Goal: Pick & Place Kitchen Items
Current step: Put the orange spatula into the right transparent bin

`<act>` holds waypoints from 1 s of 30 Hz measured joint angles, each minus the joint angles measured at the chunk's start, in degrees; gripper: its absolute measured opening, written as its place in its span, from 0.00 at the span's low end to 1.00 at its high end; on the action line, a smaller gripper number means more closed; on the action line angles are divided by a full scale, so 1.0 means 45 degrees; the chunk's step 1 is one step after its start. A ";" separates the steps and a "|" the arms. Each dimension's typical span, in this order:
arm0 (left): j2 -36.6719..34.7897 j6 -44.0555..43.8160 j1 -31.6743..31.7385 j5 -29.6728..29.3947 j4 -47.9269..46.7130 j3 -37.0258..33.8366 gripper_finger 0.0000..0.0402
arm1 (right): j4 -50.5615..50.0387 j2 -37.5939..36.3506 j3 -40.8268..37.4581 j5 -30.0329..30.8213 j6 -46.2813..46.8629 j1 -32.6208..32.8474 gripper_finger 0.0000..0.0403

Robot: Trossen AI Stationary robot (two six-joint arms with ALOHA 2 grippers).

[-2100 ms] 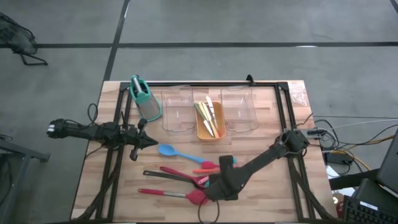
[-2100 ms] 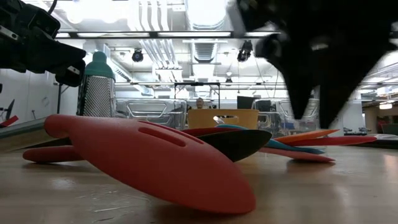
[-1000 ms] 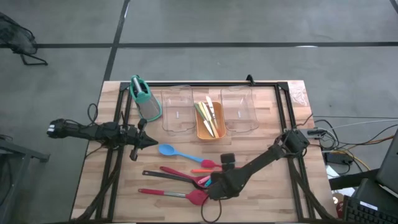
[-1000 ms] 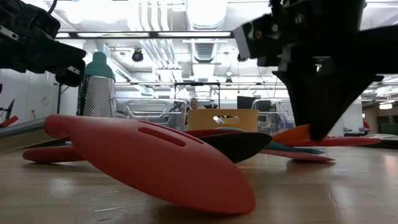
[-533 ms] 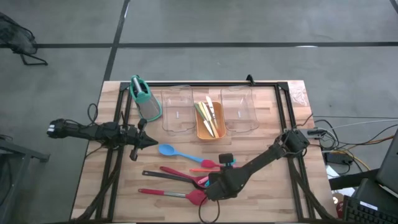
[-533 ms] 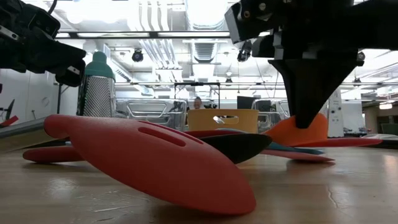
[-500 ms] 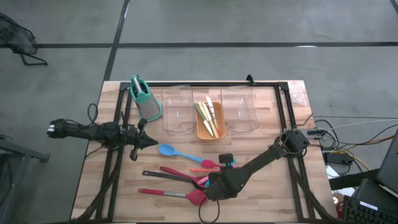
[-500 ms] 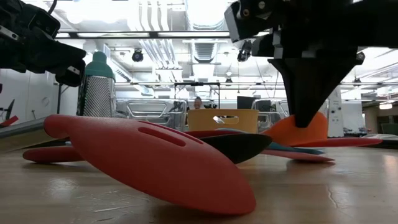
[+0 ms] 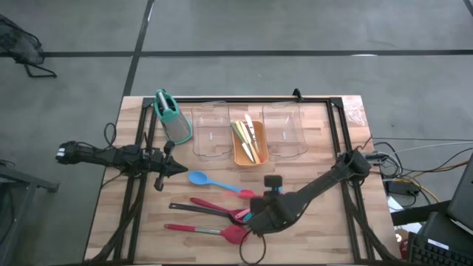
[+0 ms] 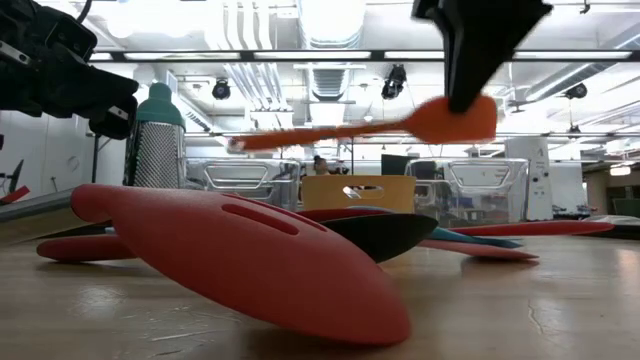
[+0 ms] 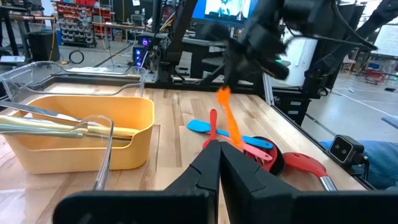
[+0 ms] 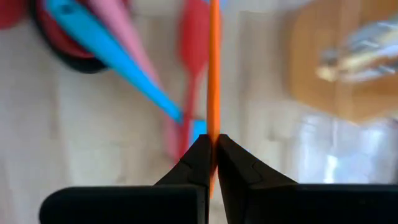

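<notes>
An orange utensil (image 10: 400, 124) hangs in the air over the pile, with my right gripper (image 10: 462, 98) shut on it; in the high view that gripper (image 9: 256, 216) is at the table's near middle. Below lie a blue spoon (image 9: 199, 178), a black spoon, red-headed utensils and small pink and teal ones, flat on the wood. My left gripper (image 9: 179, 168) hovers shut at the table's left, holding nothing. My right gripper pinches the orange utensil's broad head end (image 10: 455, 120) between its two fingers, which point down from above. In the right wrist view the utensil (image 12: 213, 124) runs edge-on between the fingertips. It is lifted clear and lies about level, its slim handle (image 10: 270, 140) sticking out sideways.
An orange tray (image 9: 250, 157) with several pale utensils stands at the far middle, between two clear trays (image 9: 211, 133) (image 9: 284, 131). A teal-and-grey grater (image 9: 171, 117) stands at the far left. Bare wood lies at the near right.
My right gripper has shut on the orange utensil's head down at the pile and then gone up. The utensil has come off the table and now hangs level above the other utensils, which have stayed where they were.
</notes>
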 joint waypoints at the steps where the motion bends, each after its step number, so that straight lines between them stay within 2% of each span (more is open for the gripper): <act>1: -0.0002 0.0001 0.0000 -0.0003 0.0005 0.0003 0.03 | -0.0348 -0.0204 -0.0001 0.0358 0.0321 0.0000 0.03; 6: 0.0001 0.0001 -0.0002 -0.0004 0.0005 0.0003 0.03 | -0.1534 -0.1175 -0.0187 0.2183 0.2490 -0.0074 0.03; 14: 0.0001 -0.0002 -0.0003 -0.0005 0.0005 -0.0001 0.03 | -0.2373 -0.3176 -0.1540 0.3796 0.6146 -0.0742 0.03; 22: 0.0001 0.0001 -0.0003 -0.0002 0.0005 0.0003 0.03 | -0.2248 -0.5074 -0.3912 0.3922 0.7198 -0.2408 0.03; 30: 0.0006 0.0002 -0.0003 0.0000 0.0007 -0.0001 0.03 | -0.0752 -0.6307 -0.6039 0.3391 0.7222 -0.3651 0.03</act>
